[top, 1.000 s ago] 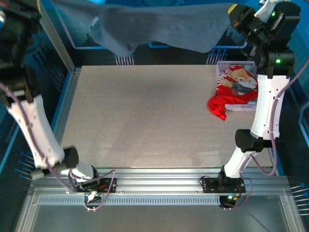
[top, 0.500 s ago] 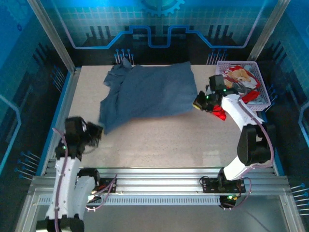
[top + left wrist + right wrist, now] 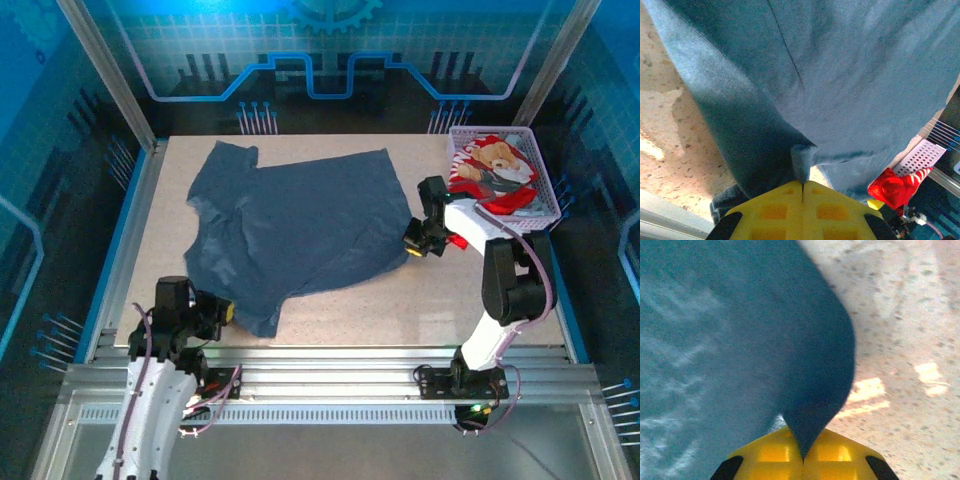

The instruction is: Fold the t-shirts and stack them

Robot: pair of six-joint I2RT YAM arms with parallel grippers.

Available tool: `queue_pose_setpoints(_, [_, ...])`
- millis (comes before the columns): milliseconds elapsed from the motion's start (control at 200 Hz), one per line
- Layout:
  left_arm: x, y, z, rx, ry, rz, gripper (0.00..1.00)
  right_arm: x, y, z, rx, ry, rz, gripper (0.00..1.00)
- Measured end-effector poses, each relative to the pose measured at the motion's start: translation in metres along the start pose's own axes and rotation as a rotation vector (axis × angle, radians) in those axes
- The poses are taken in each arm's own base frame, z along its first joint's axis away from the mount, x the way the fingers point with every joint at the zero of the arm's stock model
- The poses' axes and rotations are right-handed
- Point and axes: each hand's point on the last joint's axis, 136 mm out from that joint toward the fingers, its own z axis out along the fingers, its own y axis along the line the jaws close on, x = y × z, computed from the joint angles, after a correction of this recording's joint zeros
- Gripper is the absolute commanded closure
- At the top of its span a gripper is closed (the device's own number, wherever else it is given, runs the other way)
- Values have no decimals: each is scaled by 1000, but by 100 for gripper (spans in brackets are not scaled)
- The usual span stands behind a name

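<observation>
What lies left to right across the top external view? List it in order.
left gripper at the near-left corner of the cloth → slate-blue t-shirt, spread flat and pinched by both grippers → right gripper at its right edge → red teddy-bear t-shirt

Quick tally
2 tees: 1 slate-blue tee (image 3: 300, 225), 1 red teddy-bear tee (image 3: 492, 168); 1 lilac basket (image 3: 541, 182); 2 grippers: left gripper (image 3: 227, 312), right gripper (image 3: 411, 249); 1 table (image 3: 450, 300).
</observation>
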Motion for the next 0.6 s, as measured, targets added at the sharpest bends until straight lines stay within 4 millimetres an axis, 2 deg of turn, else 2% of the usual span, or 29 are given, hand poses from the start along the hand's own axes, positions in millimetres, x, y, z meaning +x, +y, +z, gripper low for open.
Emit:
queue_pose_setpoints(270, [3, -6, 16, -45, 29, 26, 100, 13, -40, -8, 86, -34, 63, 100])
queue_pose_setpoints(430, [7, -5, 20, -60, 29, 51, 100, 11, -50, -10, 112, -47, 93, 100])
queue_pose_setpoints(515, [7, -4, 20, -65, 24, 63, 100, 17, -56, -9, 123, -49, 112, 100])
queue_pose_setpoints(565, [8, -4, 20, -68, 25, 70, 83, 22, -62, -10, 137, -48, 124, 100])
queue_pose_setpoints(600, [9, -4, 20, -69, 26, 76, 69, 25, -65, -10, 147, -48, 132, 92])
